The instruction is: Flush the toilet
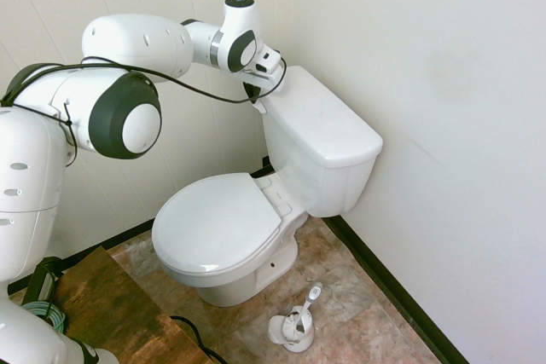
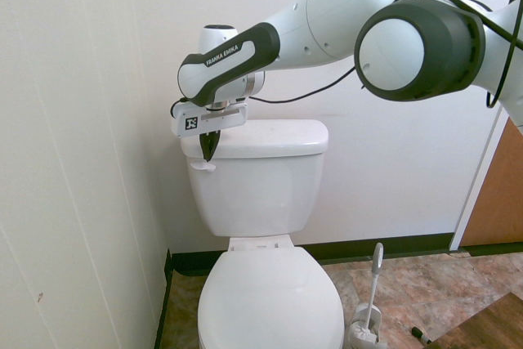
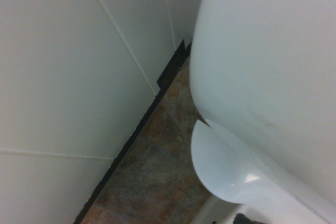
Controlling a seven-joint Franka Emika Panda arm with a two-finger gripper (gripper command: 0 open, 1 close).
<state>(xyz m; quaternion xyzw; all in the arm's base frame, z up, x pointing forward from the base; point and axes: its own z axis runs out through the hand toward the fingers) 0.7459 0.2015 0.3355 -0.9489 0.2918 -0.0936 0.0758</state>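
Observation:
The glossy white toilet point(image 1: 281, 185) point(image 2: 265, 194) stands in the corner with its seat lid down and a flat lid on its boxy tank. A small white flush lever point(image 2: 202, 166) sticks out at the tank's upper front corner, on the wall side. My gripper point(image 2: 207, 153) point(image 1: 253, 96) hangs shut just above that lever, its dark fingers point(image 2: 206, 145) pressed together with nothing between them. Whether the tips touch the lever I cannot tell. The wrist view shows the tank's side point(image 3: 262, 56) and the flush lever from above.
A white toilet brush in its holder point(image 1: 297, 321) point(image 2: 369, 316) stands on the tiled floor beside the bowl. White walls close in on two sides of the tank, with dark baseboard point(image 3: 142, 124) below. A brown board point(image 1: 94, 296) lies on the floor near the arm's base.

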